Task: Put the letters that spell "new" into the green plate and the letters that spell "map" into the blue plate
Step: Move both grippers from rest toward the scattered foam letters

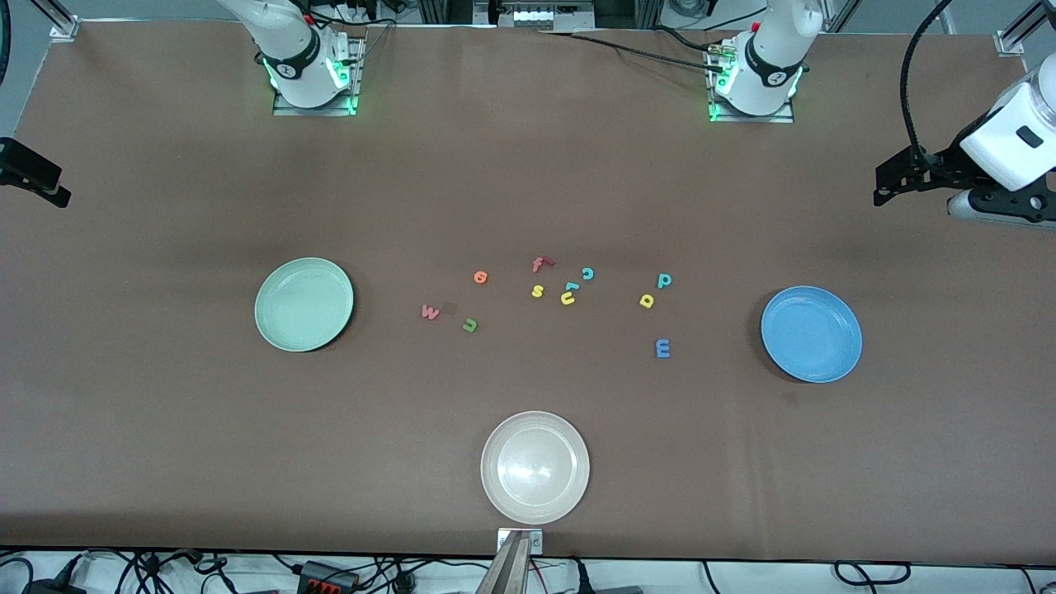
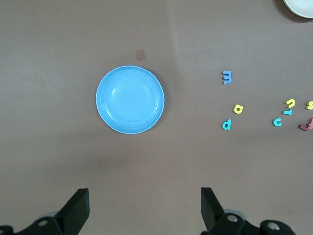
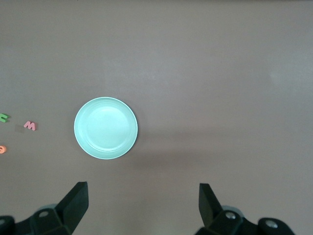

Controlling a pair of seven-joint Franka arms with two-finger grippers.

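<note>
The pale green plate lies toward the right arm's end, the blue plate toward the left arm's end. Between them lie the letters: pinkish w, green n and orange e closer to the green plate; teal p, yellow a and blue m closer to the blue plate. My left gripper hangs open and empty high by the blue plate. High by the green plate, my right gripper is open and empty too.
A beige-white plate sits near the table's front edge, nearer to the camera than the letters. A red f, yellow s, yellow u and teal c lie in a cluster mid-table.
</note>
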